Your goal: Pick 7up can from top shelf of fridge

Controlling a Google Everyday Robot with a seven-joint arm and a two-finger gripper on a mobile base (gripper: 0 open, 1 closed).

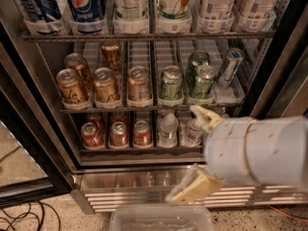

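Note:
The 7up can, white and light green with a red-dot logo, stands on the top shelf of the open fridge, in the fourth lane from the left. My gripper is low at the right, in front of the bottom shelf and the steel grille, well below the can. Its two cream fingers are spread apart and hold nothing. The white arm hides the fridge's lower right corner.
Blue Pepsi cans and white cans flank the 7up can. Gold-brown cans and green cans fill the middle rack, with red cans and bottles below. A clear bin and cables lie on the floor.

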